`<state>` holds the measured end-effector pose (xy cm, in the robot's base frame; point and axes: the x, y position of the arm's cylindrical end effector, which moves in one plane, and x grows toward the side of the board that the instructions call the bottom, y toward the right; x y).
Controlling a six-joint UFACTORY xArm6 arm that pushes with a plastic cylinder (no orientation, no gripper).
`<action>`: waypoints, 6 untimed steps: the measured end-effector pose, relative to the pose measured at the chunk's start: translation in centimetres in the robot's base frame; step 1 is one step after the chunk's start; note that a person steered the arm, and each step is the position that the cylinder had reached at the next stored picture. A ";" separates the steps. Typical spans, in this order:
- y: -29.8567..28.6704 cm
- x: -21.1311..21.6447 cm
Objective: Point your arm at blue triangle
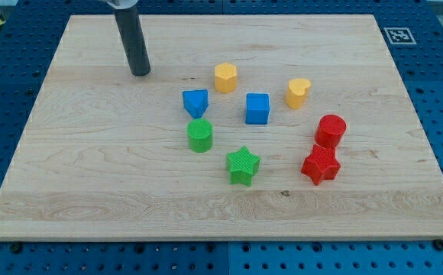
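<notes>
The blue triangle (195, 102) lies on the wooden board (92, 168), left of the board's middle. My tip (140, 72) stands up and to the left of it, with a clear gap of bare wood between them. The dark rod rises from the tip to the view's top edge. A blue cube (257, 108) lies to the right of the triangle.
A yellow hexagon (225, 77) lies above and right of the triangle, a green cylinder (199, 135) just below it. A green star (242, 166), a yellow heart (298, 92), a red cylinder (331, 131) and a red star (321, 164) lie further right.
</notes>
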<state>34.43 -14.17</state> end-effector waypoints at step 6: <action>0.5 0.0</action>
